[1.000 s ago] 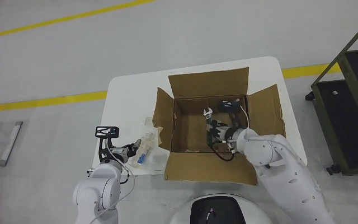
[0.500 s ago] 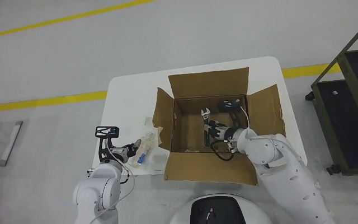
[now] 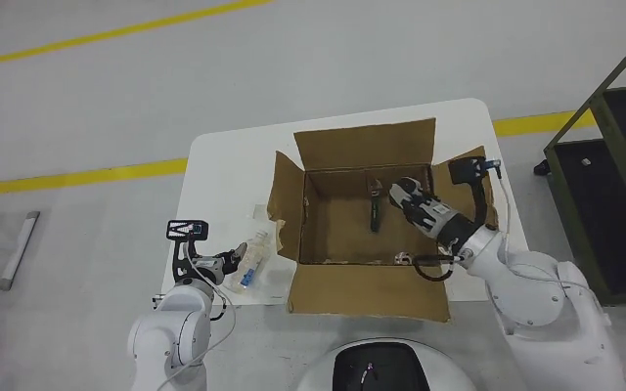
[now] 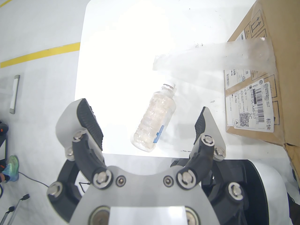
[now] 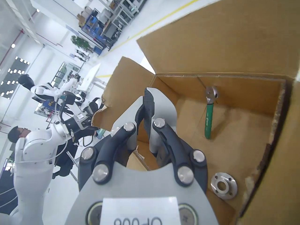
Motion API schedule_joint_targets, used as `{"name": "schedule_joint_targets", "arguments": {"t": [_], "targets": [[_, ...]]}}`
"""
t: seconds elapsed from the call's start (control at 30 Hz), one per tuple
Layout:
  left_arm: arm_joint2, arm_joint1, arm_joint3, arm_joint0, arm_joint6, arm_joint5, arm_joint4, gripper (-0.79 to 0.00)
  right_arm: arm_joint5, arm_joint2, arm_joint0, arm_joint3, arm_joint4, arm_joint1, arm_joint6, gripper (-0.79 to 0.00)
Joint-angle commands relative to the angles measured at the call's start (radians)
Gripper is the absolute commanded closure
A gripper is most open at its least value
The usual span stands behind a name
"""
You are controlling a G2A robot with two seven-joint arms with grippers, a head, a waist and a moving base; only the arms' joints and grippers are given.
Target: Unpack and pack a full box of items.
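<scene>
My right hand (image 5: 148,95) hangs over the open brown cardboard box (image 3: 367,147), fingers pressed together with nothing visible between them. On the box floor lies the green-handled steel wrench (image 5: 209,118). I judge it heavy and rigid, best pinched across the handle's middle rather than the slick head. The small round metal flange (image 5: 223,185) lies flat near a corner; it looks dense, thin and awkward, so I would take it by the rim. My left hand (image 4: 143,112) is spread wide over the clear ribbed plastic bottle (image 4: 154,120), which lies on the white surface (image 4: 129,36) just beside the box. It is probably light, crushable and prone to rolling. The box floor under my right hand is hidden, and I cannot tell what the bottle contains.
</scene>
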State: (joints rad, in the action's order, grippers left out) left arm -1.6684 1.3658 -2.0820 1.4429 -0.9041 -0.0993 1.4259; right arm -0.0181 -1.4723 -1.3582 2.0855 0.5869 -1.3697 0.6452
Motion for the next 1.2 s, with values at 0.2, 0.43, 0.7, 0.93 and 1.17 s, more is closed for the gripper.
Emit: {"name": "schedule_joint_targets", "arguments": {"t": [0.2,0.43,0.7,0.93,1.17], "targets": [[0.0,0.0,0.0,0.0,0.0,0.0,0.0,-0.785,0.058,-0.002,-0.047,0.01,0.117,0.014,0.052,0.0],[0.0,0.0,0.0,0.0,0.0,0.0,0.0,-0.785,0.208,0.143,0.018,-0.009,0.382,0.015,0.132,0.0],[0.0,0.0,0.0,0.0,0.0,0.0,0.0,-0.785,0.395,0.373,0.192,-0.11,0.651,-0.008,0.254,-0.117],[0.0,0.0,0.0,0.0,0.0,0.0,0.0,-0.785,0.508,0.476,0.274,-0.193,0.834,-0.029,0.365,-0.785],[0.0,0.0,0.0,0.0,0.0,0.0,0.0,-0.785,0.534,0.488,0.294,-0.226,0.885,-0.036,0.387,-0.785]]}}
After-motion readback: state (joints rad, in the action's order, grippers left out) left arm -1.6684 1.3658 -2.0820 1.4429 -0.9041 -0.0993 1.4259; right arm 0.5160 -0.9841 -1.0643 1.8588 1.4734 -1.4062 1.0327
